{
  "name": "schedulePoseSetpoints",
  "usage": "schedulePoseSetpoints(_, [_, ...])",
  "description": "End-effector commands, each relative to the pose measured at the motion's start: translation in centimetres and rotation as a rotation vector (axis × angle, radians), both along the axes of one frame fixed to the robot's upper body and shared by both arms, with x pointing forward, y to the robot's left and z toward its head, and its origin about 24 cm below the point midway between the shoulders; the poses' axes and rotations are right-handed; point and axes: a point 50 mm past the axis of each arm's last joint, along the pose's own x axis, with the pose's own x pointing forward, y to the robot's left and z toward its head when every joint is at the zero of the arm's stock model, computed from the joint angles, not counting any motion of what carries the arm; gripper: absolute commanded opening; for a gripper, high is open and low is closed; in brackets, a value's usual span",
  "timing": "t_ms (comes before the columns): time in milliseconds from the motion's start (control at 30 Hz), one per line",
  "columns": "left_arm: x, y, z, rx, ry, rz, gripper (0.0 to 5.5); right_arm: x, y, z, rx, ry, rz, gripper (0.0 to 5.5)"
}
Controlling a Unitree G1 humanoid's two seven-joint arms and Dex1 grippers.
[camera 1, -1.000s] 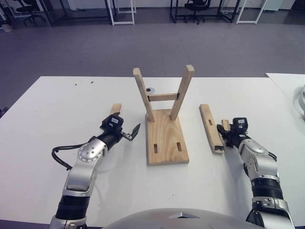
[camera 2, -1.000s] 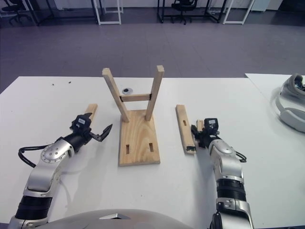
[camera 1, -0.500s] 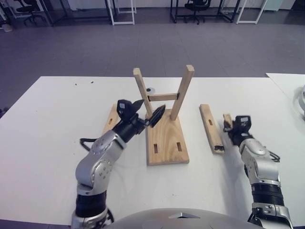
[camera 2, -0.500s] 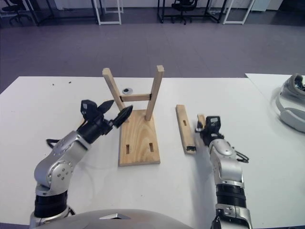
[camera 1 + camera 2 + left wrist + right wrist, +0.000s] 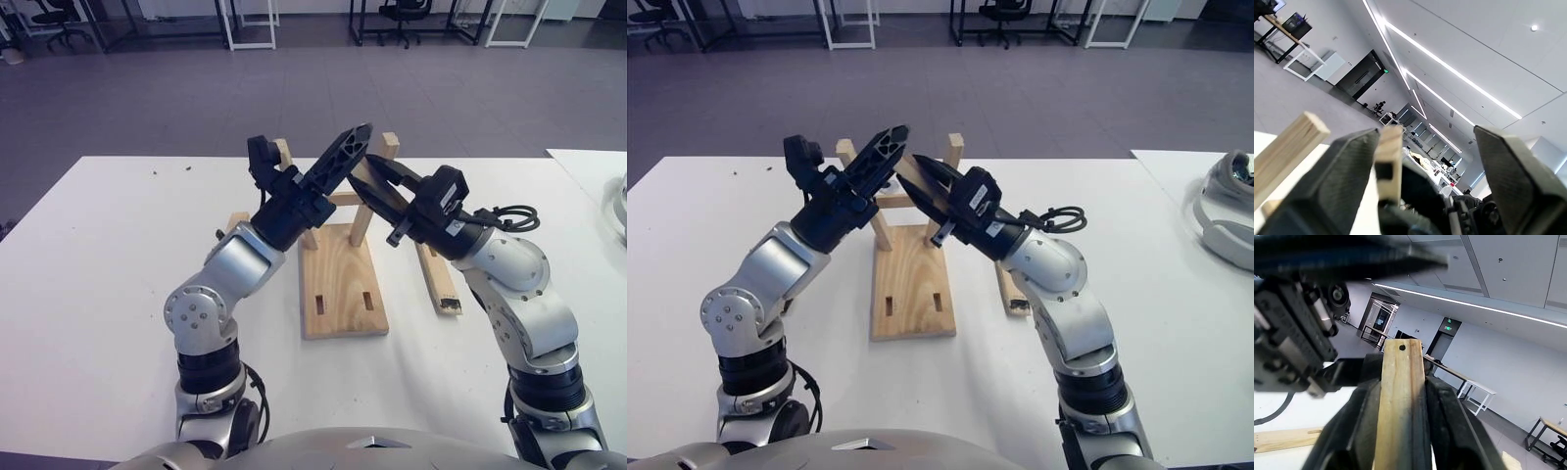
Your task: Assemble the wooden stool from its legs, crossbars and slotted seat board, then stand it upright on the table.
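wood bar [image 5: 1400, 401], squared, pale, drilled end

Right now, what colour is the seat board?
Seat board: pale natural wood, visible grain; best in left eye view.

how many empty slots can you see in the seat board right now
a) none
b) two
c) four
b: the seat board shows two open slots at its near end, while its far end carries the two upright legs.
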Motion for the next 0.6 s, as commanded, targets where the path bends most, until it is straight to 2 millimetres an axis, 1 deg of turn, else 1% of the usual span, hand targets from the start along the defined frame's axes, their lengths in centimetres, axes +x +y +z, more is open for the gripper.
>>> schedulePoseSetpoints(33, [-0.3,0.2,-0.3,0.011,0.014,0.013,2.90,-0.2,0.4,1.0,-0.005,-0.061,0.008,1.32])
schedulePoseSetpoints(167, [0.1,0.9,0.5,-0.017,0.002,0.034,2.14,-0.3,0.5,0.7,-0.033,-0.065,0.015,1.32])
schedulePoseSetpoints(200, [0.2,0.8,0.6,-0.019,0.004,0.033,2.02,-0.3,0.6,0.6,-0.035,-0.067,0.016,1.32])
schedulePoseSetpoints(267, [0.2,0.6,0.7,-0.018,0.008,0.027,1.57,-0.3,0.7,0.6,-0.036,-0.072,0.020,1.32])
schedulePoseSetpoints(367, [-0.2,0.2,0.6,-0.010,0.013,0.017,1.17,-0.3,0.8,0.8,-0.032,-0.080,0.019,1.32])
schedulePoseSetpoints(400, [-0.3,0.0,0.4,-0.001,0.019,0.011,0.91,-0.3,0.8,0.8,-0.029,-0.082,0.018,1.32])
schedulePoseSetpoints(433, [-0.4,-0.2,0.1,0.010,0.027,0.006,0.83,-0.3,0.9,0.9,-0.027,-0.085,0.020,1.32])
schedulePoseSetpoints(467, [-0.5,-0.4,-0.1,0.026,0.032,0.003,0.59,-0.3,1.0,1.0,-0.025,-0.087,0.022,1.32])
schedulePoseSetpoints(500, [-0.5,-0.5,-0.3,0.041,0.036,0.003,0.50,-0.4,1.0,1.0,-0.024,-0.088,0.025,1.32])
schedulePoseSetpoints(600, [-0.4,-0.7,-0.9,0.116,0.022,0.027,0.48,-0.4,1.1,1.1,-0.020,-0.093,0.028,1.32])
